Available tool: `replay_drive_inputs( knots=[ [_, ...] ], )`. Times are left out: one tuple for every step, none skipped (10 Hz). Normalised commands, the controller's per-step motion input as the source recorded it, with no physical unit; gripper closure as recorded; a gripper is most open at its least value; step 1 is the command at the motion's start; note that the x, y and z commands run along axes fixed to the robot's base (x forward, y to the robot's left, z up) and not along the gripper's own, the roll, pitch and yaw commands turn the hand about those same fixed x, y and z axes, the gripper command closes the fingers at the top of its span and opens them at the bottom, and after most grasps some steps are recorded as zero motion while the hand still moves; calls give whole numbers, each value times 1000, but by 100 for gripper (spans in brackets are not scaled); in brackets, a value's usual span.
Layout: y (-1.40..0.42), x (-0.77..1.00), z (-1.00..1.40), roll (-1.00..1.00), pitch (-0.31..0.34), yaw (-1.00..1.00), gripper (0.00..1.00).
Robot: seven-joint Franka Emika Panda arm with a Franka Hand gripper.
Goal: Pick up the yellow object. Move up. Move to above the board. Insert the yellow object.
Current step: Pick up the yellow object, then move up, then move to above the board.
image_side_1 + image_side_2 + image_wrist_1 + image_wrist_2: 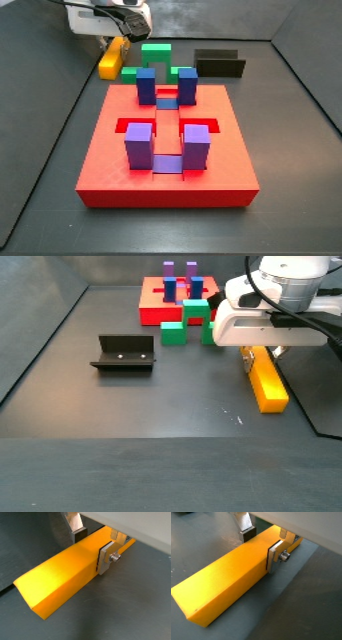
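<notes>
The yellow object (57,577) is a long yellow-orange bar lying on the dark floor; it shows in both wrist views (221,587) and both side views (110,64) (267,384). My gripper (91,546) (261,544) straddles the middle of it. The near finger (105,558) lies flat against the bar's side and the far pad (79,534) meets the opposite side, so the jaws are shut on the bar. The board (107,165) is a red slab with purple and blue posts and a central channel, well away from the gripper (263,353); it also shows in a side view (154,296).
Green blocks (174,333) (155,55) stand between the board and the bar. The fixture (123,353) (218,63), a dark bracket, stands on the floor beside the board. Grey walls enclose the floor.
</notes>
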Motion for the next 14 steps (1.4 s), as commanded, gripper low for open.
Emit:
replay_drive_inputs(
  knots=[
    [0, 0, 0, 0, 0, 0, 100],
    [0, 0, 0, 0, 0, 0, 100],
    [0, 0, 0, 0, 0, 0, 100],
    [0, 0, 0, 0, 0, 0, 100],
    [0, 0, 0, 0, 0, 0, 100],
    [0, 0, 0, 0, 0, 0, 100],
    [0, 0, 0, 0, 0, 0, 100],
    [0, 0, 0, 0, 0, 0, 100],
    [0, 0, 833, 0, 0, 0, 100],
    [-70, -61, 742, -15, 49, -54, 100],
    [-57, -82, 567, -3, 47, -52, 100],
    [-11, -30, 225, 31, 10, -27, 100],
    [0, 0, 1400, 0, 0, 0, 100],
    [-1, 4, 1400, -9, 24, 13, 100]
  ],
)
